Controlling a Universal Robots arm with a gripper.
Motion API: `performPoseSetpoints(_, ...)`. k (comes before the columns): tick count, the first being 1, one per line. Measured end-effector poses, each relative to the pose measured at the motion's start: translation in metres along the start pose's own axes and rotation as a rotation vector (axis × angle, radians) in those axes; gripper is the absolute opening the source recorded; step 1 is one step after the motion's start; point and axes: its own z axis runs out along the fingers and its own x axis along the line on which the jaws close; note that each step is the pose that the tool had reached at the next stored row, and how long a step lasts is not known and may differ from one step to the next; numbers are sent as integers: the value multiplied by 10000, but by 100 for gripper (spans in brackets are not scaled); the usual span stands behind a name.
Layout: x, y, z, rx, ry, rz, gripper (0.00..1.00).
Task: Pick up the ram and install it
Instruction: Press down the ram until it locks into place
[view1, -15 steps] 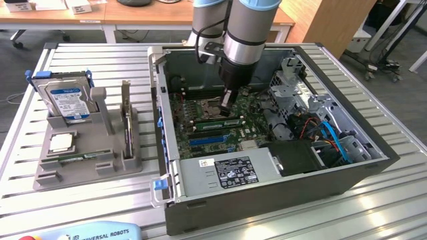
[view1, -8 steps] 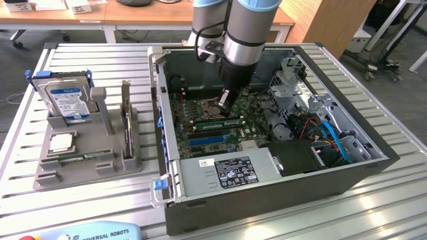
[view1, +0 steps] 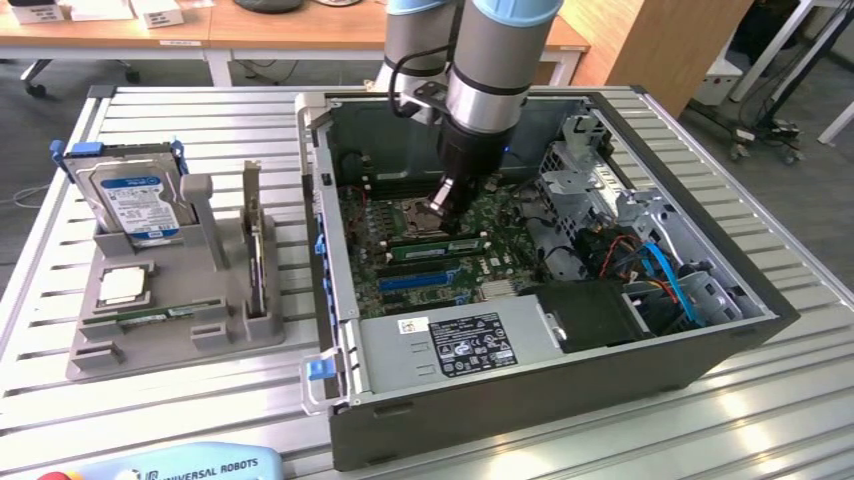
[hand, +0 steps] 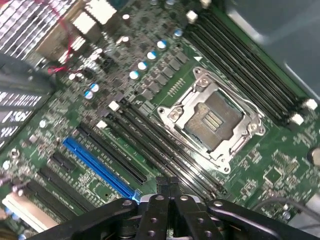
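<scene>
Seating stage of the memory installation, judged from the layout. The tool (view1: 438, 212) reaches down into the open computer case (view1: 747, 330), which stands on the slatted tabletop (view1: 801, 420) towards the exterior view's right edge. Its jaws are fully closed, with nothing visible between them. In the wrist view the closed tool (hand: 167, 186) hangs over the near end of the dark memory slots (hand: 150, 145), beside the empty processor socket (hand: 212, 120) and the blue expansion slot (hand: 97, 167).

The ram (view1: 434, 243) stands edge-up in the motherboard (view1: 501, 270), just beside the tool tip. Whether the tip touches its top edge cannot be told, nor whether the stick is fully home.

Pick-up therefore appears finished and insertion under way or nearly complete. Completing it calls for a straight downward push on the stick's top edge, kept in line with the slot so the board does not tilt or bind.

A grey parts fixture (view1: 94, 350) sits near the tabletop's edge at the exterior view's left. It carries a hard drive (view1: 134, 195) with a blue label and a second green stick (view1: 160, 315), both untouched.

Legible writing: "UNIVERSAL ROBOTS" on the pendant (view1: 200, 466) at the tabletop's near edge. Print on the power-supply label (view1: 467, 343) and the drive label is too small to read.
</scene>
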Motion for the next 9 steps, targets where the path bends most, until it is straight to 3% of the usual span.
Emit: performPoseSetpoints(9, 0, 0, 21, 32, -27, 1629, 10)
